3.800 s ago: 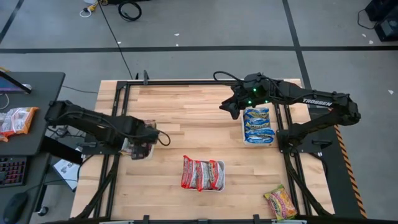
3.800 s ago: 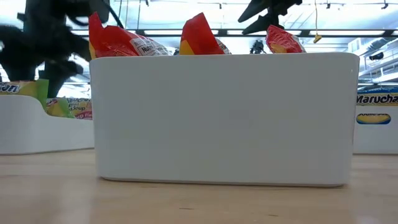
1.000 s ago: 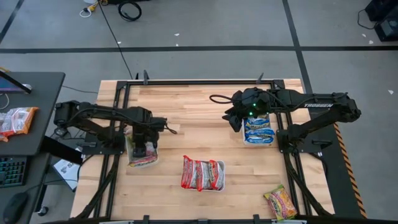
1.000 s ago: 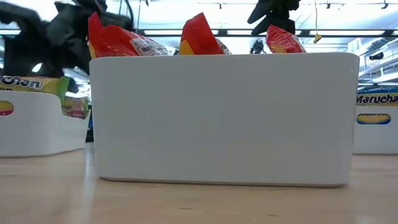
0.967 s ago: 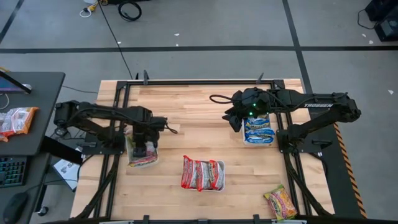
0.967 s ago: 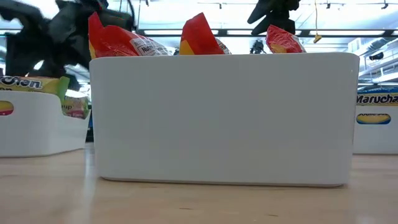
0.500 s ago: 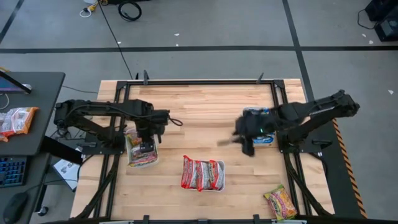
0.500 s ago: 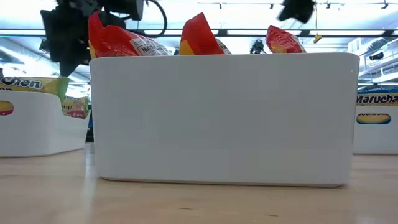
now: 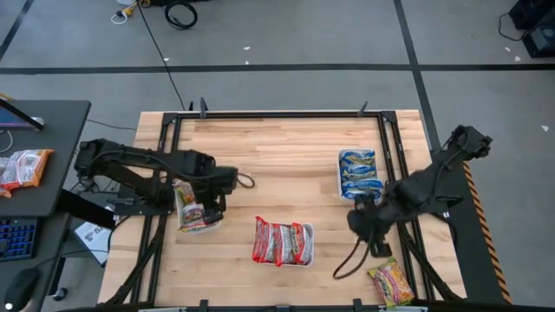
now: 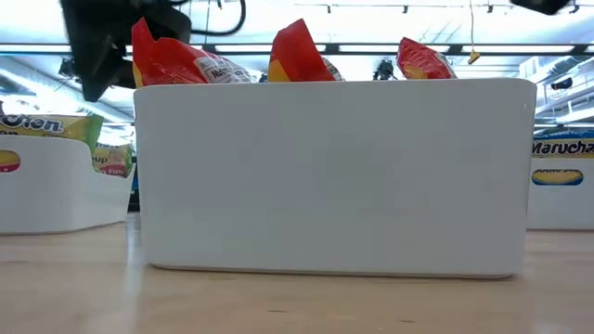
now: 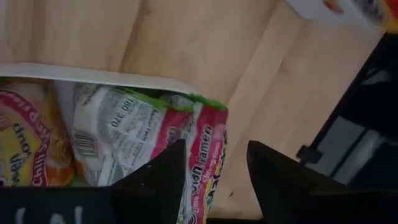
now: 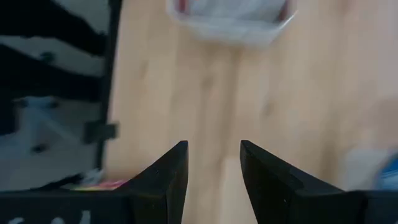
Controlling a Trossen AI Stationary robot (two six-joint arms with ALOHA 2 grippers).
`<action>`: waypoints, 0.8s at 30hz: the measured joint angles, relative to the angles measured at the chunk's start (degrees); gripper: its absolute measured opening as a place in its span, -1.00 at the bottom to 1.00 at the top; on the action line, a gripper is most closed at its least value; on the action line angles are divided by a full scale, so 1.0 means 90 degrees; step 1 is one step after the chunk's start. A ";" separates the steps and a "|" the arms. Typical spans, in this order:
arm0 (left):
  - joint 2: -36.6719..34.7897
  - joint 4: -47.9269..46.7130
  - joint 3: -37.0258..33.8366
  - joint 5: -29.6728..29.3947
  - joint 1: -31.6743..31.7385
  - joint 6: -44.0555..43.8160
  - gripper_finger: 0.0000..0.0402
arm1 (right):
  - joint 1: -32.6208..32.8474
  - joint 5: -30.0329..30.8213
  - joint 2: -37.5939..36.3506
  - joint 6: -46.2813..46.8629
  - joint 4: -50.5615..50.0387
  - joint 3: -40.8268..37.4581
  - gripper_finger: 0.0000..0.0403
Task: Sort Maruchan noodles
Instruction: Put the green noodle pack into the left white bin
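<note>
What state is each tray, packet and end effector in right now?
Left tray: holds yellow-green packets.
Middle tray: holds red packets, standing on edge.
Right tray: holds blue packets.
Loose yellow packet: lying flat near the table's front right corner.
Left end effector: open, empty, over the left tray.
Right end effector: open, empty, above bare table.

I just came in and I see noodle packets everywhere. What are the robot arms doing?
They are sorting ramen packets into white trays. The left pincer hangs open over the tray of yellow-green packets. The right pincer, open and empty, is near the one loose packet at the table's edge. Red packets and blue packets already sit in trays.
</note>
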 joint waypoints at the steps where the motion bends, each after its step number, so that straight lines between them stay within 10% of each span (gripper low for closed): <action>1: 0.0000 0.0004 0.0000 -0.0061 -0.0124 -0.0009 -0.12 | 0.0096 -0.0184 0.0135 0.0280 0.0013 0.0000 -0.25; 24: -0.0112 -0.0146 0.0000 -0.0546 -0.1946 0.0748 -0.12 | 0.1851 -0.3045 0.2595 0.5466 0.1243 -0.0005 -0.27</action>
